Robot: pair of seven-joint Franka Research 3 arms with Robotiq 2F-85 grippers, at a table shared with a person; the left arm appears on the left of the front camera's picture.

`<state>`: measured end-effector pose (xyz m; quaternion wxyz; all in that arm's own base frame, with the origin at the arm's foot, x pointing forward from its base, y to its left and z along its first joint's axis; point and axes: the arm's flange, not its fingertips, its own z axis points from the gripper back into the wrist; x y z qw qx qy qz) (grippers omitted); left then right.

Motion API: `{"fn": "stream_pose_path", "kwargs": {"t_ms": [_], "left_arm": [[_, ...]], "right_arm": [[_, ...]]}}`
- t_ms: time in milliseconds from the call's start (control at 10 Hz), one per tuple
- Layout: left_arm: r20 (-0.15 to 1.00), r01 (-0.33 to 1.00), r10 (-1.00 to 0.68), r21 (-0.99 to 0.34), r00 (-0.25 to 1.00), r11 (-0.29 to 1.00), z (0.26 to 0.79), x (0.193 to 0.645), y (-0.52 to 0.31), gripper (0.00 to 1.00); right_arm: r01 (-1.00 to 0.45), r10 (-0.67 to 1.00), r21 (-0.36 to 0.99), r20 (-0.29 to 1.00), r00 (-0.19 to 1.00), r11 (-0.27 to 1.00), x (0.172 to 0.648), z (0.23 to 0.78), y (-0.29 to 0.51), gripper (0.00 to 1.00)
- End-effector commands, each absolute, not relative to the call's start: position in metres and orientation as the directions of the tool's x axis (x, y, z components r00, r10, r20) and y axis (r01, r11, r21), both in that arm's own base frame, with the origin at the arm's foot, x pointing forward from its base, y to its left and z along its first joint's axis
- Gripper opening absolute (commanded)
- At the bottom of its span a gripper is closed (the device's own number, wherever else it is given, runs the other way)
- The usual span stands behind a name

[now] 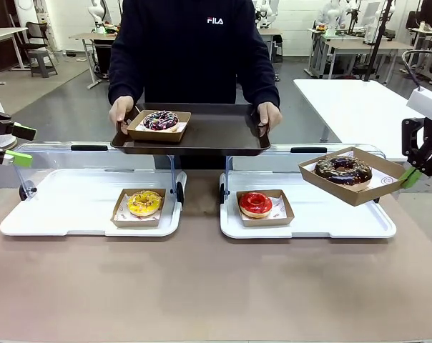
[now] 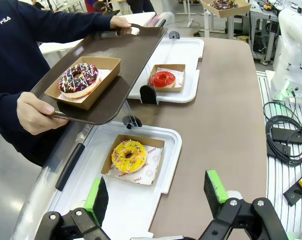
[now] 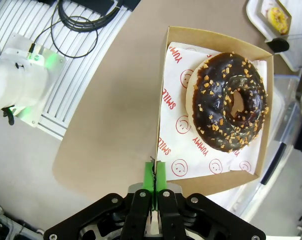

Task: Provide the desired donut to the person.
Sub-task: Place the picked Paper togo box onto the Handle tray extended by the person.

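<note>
Right gripper [image 1: 410, 176], pinching the chocolate donut's box [image 1: 353, 187] by its rim, has the person's tray [image 1: 209, 136] at 10 o'clock; left gripper [image 2: 158, 194] is spread, idle.

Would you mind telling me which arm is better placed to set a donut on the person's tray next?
Right. The right gripper already holds the chocolate donut's box aloft near the tray; the left gripper is open.
</note>
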<state>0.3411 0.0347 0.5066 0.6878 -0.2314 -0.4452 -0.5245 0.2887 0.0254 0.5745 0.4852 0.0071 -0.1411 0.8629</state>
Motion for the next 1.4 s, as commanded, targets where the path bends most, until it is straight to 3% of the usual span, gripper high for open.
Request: {"fn": "stream_pose_path", "kwargs": {"t_ms": [0, 200, 300, 600, 900, 1300], "left_arm": [[0.861, 0.929, -0.507, 0.153, 0.042, 0.337, 0.506, 0.341, 0.035, 1.0], [0.861, 0.929, -0.507, 0.153, 0.042, 0.337, 0.506, 0.341, 0.035, 1.0], [0.861, 0.929, -0.507, 0.153, 0.042, 0.337, 0.506, 0.341, 0.035, 1.0], [0.861, 0.929, -0.507, 0.153, 0.042, 0.337, 0.506, 0.341, 0.035, 1.0], [0.861, 0.929, -0.507, 0.153, 0.042, 0.337, 0.506, 0.341, 0.035, 1.0], [0.861, 0.929, -0.507, 0.153, 0.042, 0.337, 0.506, 0.341, 0.035, 1.0]], "right_arm": [[-0.84, 0.836, -0.231, 0.147, -0.528, -0.491, 0.288, 0.57, 0.025, 0.0], [-0.839, 0.835, -0.237, 0.149, -0.529, -0.489, 0.289, 0.574, 0.025, 0.02], [-0.805, 0.807, -0.276, 0.139, -0.574, -0.525, 0.322, 0.602, 0.048, 0.02], [-0.834, 0.845, -0.288, 0.123, -0.52, -0.471, 0.425, 0.637, 0.122, 0.02], [-0.821, 0.9, -0.452, 0.08, -0.428, -0.349, 0.49, 0.607, 0.174, 0.02], [-0.792, 0.899, -0.547, 0.151, -0.41, -0.27, 0.518, 0.571, 0.213, 0.02]]}}
